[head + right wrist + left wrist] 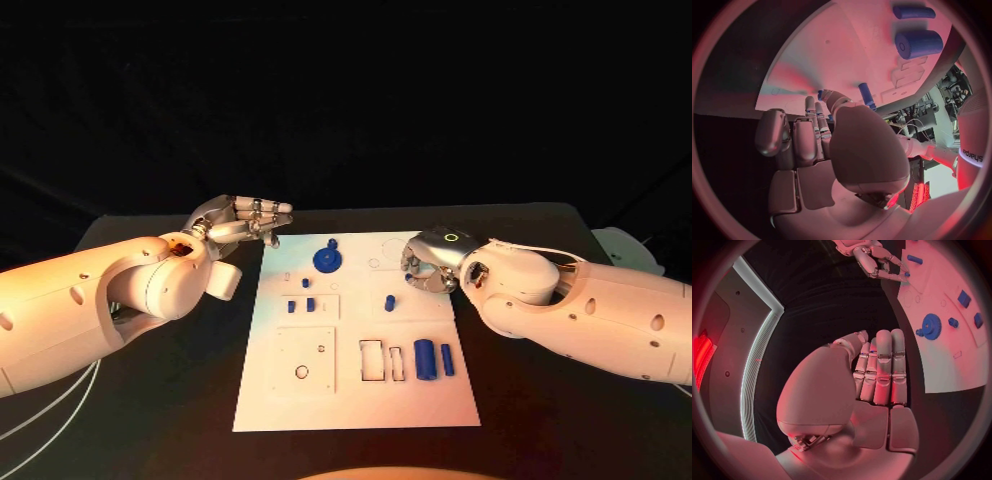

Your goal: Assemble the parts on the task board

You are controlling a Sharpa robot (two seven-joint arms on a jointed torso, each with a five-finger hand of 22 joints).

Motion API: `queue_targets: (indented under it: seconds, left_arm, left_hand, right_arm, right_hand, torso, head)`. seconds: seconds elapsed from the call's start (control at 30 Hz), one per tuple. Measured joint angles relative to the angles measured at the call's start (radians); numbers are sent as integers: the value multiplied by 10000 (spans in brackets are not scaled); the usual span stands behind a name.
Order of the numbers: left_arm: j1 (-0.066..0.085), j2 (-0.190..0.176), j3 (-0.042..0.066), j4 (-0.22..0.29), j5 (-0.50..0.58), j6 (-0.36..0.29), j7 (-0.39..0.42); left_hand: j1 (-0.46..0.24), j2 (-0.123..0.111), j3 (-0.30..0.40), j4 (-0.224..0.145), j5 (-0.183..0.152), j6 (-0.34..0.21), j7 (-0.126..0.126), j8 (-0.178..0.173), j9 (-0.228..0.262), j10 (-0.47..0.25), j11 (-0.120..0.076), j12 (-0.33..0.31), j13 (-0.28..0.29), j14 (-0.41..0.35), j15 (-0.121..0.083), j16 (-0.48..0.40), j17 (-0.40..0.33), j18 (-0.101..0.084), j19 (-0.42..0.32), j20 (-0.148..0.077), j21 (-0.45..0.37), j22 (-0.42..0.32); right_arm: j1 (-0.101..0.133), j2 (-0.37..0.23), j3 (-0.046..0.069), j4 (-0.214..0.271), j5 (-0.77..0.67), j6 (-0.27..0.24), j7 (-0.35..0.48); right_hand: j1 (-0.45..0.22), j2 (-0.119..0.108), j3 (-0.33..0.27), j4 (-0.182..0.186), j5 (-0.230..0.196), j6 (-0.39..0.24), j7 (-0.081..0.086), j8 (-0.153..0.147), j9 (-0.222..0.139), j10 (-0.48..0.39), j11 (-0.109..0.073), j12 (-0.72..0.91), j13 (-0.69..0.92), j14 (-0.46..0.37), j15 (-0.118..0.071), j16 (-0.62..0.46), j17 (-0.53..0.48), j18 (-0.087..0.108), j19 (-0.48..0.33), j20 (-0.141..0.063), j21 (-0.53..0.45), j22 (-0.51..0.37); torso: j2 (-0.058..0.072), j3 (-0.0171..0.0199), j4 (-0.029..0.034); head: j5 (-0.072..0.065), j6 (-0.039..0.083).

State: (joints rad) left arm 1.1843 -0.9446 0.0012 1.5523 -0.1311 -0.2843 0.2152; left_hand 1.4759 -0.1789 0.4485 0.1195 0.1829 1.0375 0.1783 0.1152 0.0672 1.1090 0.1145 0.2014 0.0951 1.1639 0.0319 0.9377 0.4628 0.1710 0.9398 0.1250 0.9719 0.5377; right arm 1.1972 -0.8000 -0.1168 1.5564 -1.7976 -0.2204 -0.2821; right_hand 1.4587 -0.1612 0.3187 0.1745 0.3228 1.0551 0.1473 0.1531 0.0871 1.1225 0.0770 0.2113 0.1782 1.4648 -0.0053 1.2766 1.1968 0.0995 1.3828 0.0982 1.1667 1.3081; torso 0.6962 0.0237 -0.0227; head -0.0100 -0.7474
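Note:
The white task board point(361, 400) lies in the middle of the table. A blue gear point(329, 260) point(930, 326) sits near its far edge, with small blue pieces point(300, 304) just in front of it and a blue peg point(388, 301) point(867, 95) mid-board. A thick blue cylinder point(426, 358) point(918, 44) and a thin one point(447, 359) lie at the near right. My left hand point(245, 220) point(879, 370) hovers off the far left corner, fingers straight, holding nothing. My right hand point(430, 262) point(823, 135) hangs over the far right edge, fingers curled, pinching a small blue part point(820, 93) at its fingertips.
Empty outlined recesses point(382, 360) and a square plate with holes point(306, 358) mark the board's near half. Black table point(159, 400) surrounds the board. A pale object point(635, 250) lies at the table's far right corner.

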Motion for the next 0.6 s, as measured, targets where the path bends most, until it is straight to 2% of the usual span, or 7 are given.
queue_targets:
  seconds: [0.03,0.23,0.4,0.5,0.6]
  left_arm:
    - [0,-5,0,3,26,6,13]
    - [2,-21,0,9,108,24,50]
    - [2,-30,0,10,146,29,56]
    - [2,-31,0,7,159,30,56]
    - [2,-31,0,5,169,31,56]
  left_hand:
    - [35,35,0,0,0,0,0,0,0,0,0,0,7,0,0,0,-10,1,0,0,0,0]
    - [41,41,-2,-53,0,0,-1,0,-1,-36,-35,0,9,0,0,0,-31,-1,-35,-34,0,-15]
    - [41,41,-2,-53,0,0,-1,0,-1,-36,-36,0,9,0,1,0,-43,0,-36,-35,0,-15]
    - [41,41,-2,-53,0,-37,35,0,-1,-70,-1,40,9,0,1,-56,-60,0,-36,-35,-50,-31]
    - [41,41,-2,-52,0,-37,35,0,-2,-72,1,40,8,0,1,-56,-71,0,-35,-36,-50,-31]
  right_arm:
    - [-12,10,0,-9,-13,23,-8]
    - [-47,56,2,-44,-62,141,-37]
    - [-69,94,16,-55,-96,172,-47]
    - [-80,107,20,-60,-114,178,-49]
    - [-89,119,25,-72,-125,179,-49]
  right_hand:
    - [0,0,18,-18,0,27,26,0,0,44,10,0,-12,0,0,1,13,1,0,0,7,0]
    - [0,0,143,-89,0,175,-51,0,7,205,-14,0,-76,0,0,59,49,0,37,-37,123,-1]
    - [0,0,306,-198,0,339,-126,0,44,392,-111,1,-111,0,0,117,96,0,111,-40,255,-2]
    - [59,59,477,-284,-175,473,-136,-8,65,507,-133,1,-145,37,-37,174,127,1,143,-73,357,-2]
    - [106,107,578,-375,-232,563,-186,-8,94,624,-160,-40,-173,9,-67,217,160,-154,144,-73,438,-3]
  torso:
    - [0,0,-1]
    - [-2,6,-2]
    - [-12,11,-2]
    - [-14,12,-3]
    - [-19,12,-3]
  head:
    - [0,-7]
    - [17,-49]
    - [38,-73]
    - [45,-80]
    - [46,-87]
